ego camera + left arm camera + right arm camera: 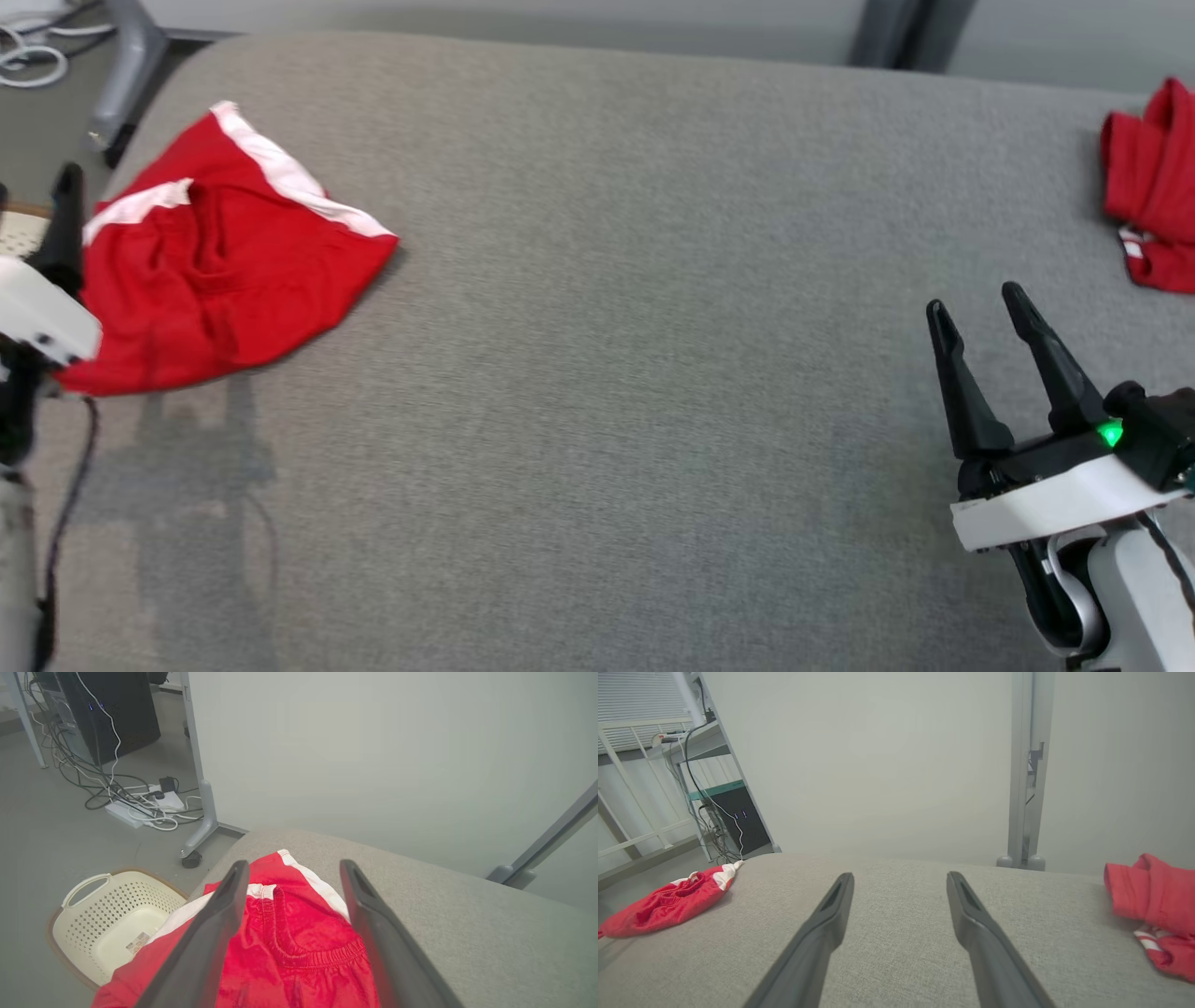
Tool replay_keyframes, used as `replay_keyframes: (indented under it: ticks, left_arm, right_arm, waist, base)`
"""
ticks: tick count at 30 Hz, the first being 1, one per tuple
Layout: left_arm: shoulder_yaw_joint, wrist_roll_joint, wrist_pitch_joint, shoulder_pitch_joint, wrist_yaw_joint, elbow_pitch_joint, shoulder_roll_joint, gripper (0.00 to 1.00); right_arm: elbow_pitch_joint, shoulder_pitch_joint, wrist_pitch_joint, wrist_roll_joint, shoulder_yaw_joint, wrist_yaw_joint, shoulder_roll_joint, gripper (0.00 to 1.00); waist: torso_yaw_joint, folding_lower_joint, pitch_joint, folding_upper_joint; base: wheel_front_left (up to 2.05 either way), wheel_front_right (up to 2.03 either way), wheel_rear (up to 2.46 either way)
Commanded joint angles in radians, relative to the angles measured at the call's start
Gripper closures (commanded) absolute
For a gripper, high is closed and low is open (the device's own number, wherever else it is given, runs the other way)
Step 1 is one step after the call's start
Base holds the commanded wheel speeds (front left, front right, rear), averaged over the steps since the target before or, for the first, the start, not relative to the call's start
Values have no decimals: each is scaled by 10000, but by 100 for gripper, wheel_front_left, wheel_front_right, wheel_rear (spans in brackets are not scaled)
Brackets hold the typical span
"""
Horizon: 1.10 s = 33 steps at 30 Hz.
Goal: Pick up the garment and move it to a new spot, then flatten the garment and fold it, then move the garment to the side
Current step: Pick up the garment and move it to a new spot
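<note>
Both grippers' fingers stand spread, gripping nothing: left gripper at the shorts, right gripper above the table.

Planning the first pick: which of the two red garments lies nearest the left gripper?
The red shorts with white trim, right beside the open left gripper; the other red garment lies bunched at the far right.
</note>
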Motion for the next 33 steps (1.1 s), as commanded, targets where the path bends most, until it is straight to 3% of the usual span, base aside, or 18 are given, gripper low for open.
replay_keyframes:
  ticks: [1,9,18,25,31,32,33]
  left_arm:
    - [63,-145,168,-411,-68,244,205,0]
    - [156,-521,1560,-2240,-250,2506,1384,0]
    - [279,-364,1650,-3392,22,4628,2515,0]
    - [-36,1,1704,-3859,221,5784,3004,0]
    - [-304,171,1792,-4099,207,6434,3097,0]
    - [-320,148,1727,-4151,152,6513,3076,22]
    - [-337,131,1681,-4216,128,6600,3054,53]
  right_arm:
    - [-42,-175,-37,-39,-86,2,-86,0]
    - [-320,-698,-37,-118,-162,0,-94,0]
    - [-588,-1017,-37,-201,-298,0,-61,0]
    - [-712,-1000,-37,-240,-446,0,-95,0]
    - [-779,-1004,-37,-265,-496,0,-103,0]
    - [-785,-1009,-37,-273,-500,0,-101,0]
    - [-782,-1018,-37,-286,-489,0,-103,0]
  waist:
    - [-649,0,679,0]
    - [-1636,0,1792,0]
    - [-2506,0,2712,0]
    - [-2783,0,3105,0]
    - [-2780,0,3226,0]
    - [-2756,0,3244,0]
    - [-2730,0,3259,0]
  base:
    - [0,0,0]
    - [0,0,0]
    - [0,0,0]
    - [0,0,0]
    - [0,0,0]
    - [0,0,0]
    - [0,0,0]
